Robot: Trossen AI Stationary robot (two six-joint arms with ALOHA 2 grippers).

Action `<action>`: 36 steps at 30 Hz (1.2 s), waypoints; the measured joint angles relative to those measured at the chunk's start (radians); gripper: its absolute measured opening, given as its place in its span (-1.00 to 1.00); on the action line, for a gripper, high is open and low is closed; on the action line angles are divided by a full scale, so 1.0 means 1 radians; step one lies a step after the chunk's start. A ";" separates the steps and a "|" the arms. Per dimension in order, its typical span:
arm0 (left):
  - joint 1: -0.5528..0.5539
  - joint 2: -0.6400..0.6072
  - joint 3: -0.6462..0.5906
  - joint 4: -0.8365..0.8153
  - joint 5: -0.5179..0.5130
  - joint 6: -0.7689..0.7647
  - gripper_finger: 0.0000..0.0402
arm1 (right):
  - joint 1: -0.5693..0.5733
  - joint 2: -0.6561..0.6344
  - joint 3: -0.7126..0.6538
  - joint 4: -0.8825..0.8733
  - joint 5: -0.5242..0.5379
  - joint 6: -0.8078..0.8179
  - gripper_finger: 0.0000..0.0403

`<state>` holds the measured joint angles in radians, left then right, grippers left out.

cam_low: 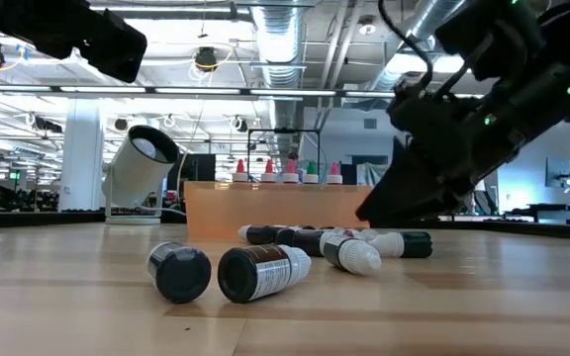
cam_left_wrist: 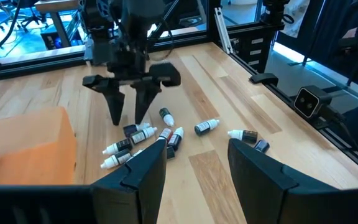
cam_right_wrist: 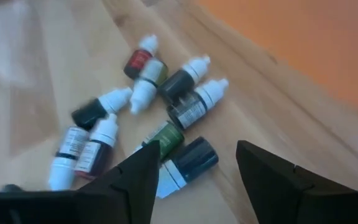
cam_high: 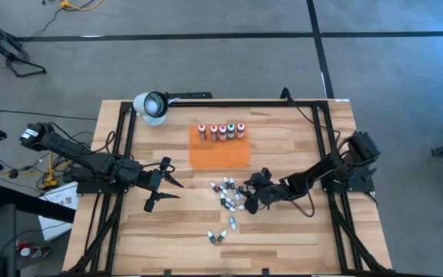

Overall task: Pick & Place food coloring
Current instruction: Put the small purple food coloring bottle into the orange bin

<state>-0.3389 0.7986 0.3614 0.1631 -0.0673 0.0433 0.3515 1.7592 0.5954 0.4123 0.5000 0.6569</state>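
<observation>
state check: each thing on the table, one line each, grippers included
Left gripper: open, empty, hanging over bare wood away from the bottles.
Right gripper: open, empty, low over the pile.
Standing bottles: upright in a row on the orange tray.
Pile of small bottles: lying on their sides.
Two stray bottles: on their sides, apart from the pile.

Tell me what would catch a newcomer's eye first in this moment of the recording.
Probably the jumble of small food coloring vials lying on their sides mid-table, with the right gripper right over its edge, fingers apart and nothing between them. Behind the pile sits the flat orange tray, with a neat row of upright color-tipped bottles along its far edge. The left gripper waits open, off to the left.
</observation>
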 joint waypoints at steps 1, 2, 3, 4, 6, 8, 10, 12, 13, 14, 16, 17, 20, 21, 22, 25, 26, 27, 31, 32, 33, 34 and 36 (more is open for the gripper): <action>0.000 0.000 0.000 0.000 0.000 0.000 -0.17 | 0.000 0.015 0.004 -0.005 -0.001 0.001 0.02; 0.000 0.000 0.000 0.000 0.000 0.000 -0.17 | 0.000 0.025 0.007 -0.013 -0.001 0.000 0.01; 0.000 0.000 0.000 0.000 0.000 0.000 -0.17 | 0.000 0.043 0.020 -0.012 -0.001 0.000 0.01; 0.000 0.000 0.000 0.000 0.000 0.000 -0.17 | 0.000 0.066 0.036 -0.004 -0.004 0.000 0.00; 0.000 0.000 0.000 0.000 0.000 -0.001 -0.17 | 0.001 0.099 0.058 -0.013 0.015 -0.012 -0.02; 0.000 0.000 0.000 -0.003 -0.001 -0.008 -0.17 | 0.001 0.111 0.076 -0.027 0.017 -0.031 -0.03; 0.000 0.000 0.000 -0.008 0.000 -0.012 -0.17 | 0.000 0.119 0.096 -0.060 0.019 -0.042 -0.05; 0.000 0.000 0.000 -0.020 -0.001 -0.012 -0.17 | 0.001 0.108 0.105 -0.097 0.008 -0.058 -0.08; 0.000 0.000 0.000 -0.021 0.000 -0.012 -0.17 | 0.003 0.104 0.108 -0.111 0.000 -0.062 -0.09; 0.000 0.000 0.000 -0.021 0.000 -0.012 -0.17 | 0.006 0.103 0.112 -0.123 -0.002 -0.063 -0.10; 0.000 0.000 0.000 -0.024 -0.001 -0.012 -0.17 | 0.013 0.101 0.115 -0.138 0.001 -0.076 -0.13; 0.000 0.000 0.000 -0.024 -0.001 -0.012 -0.17 | 0.018 0.097 0.114 -0.145 -0.001 -0.088 -0.14; 0.000 0.000 0.000 -0.024 -0.001 -0.012 -0.17 | 0.027 0.095 0.113 -0.153 -0.006 -0.126 -0.17; 0.000 0.000 0.000 -0.024 -0.001 -0.012 -0.17 | 0.029 0.095 0.113 -0.156 -0.010 -0.131 -0.18; 0.000 0.000 0.000 -0.024 -0.001 -0.012 -0.17 | 0.031 0.093 0.114 -0.162 -0.012 -0.131 -0.19; 0.000 0.000 0.000 -0.024 -0.001 -0.012 -0.17 | 0.032 0.087 0.114 -0.179 -0.019 -0.131 -0.20; 0.000 0.000 0.000 -0.024 -0.001 -0.011 -0.17 | 0.032 0.087 0.114 -0.181 -0.020 -0.131 -0.21; 0.000 0.000 0.000 -0.024 -0.001 -0.012 -0.17 | 0.033 0.087 0.114 -0.183 -0.020 -0.131 -0.21; 0.000 0.000 0.000 -0.027 -0.001 -0.011 -0.17 | 0.033 0.087 0.113 -0.187 -0.023 -0.134 -0.31; 0.000 0.000 0.000 -0.029 -0.001 -0.011 -0.17 | 0.034 0.087 0.113 -0.187 -0.023 -0.135 -0.35; 0.000 0.000 0.000 -0.032 -0.001 -0.011 -0.17 | 0.034 0.087 0.113 -0.187 -0.025 -0.138 -0.40; 0.000 0.000 0.000 -0.035 -0.002 -0.011 -0.17 | 0.034 0.087 0.113 -0.187 -0.027 -0.142 -0.44; 0.000 0.000 0.000 -0.037 -0.009 -0.011 -0.17 | 0.034 0.084 0.113 -0.189 -0.030 -0.144 -0.53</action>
<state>-0.3389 0.7990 0.3614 0.1265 -0.0760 0.0322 0.3859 1.8434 0.7082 0.2233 0.4697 0.5131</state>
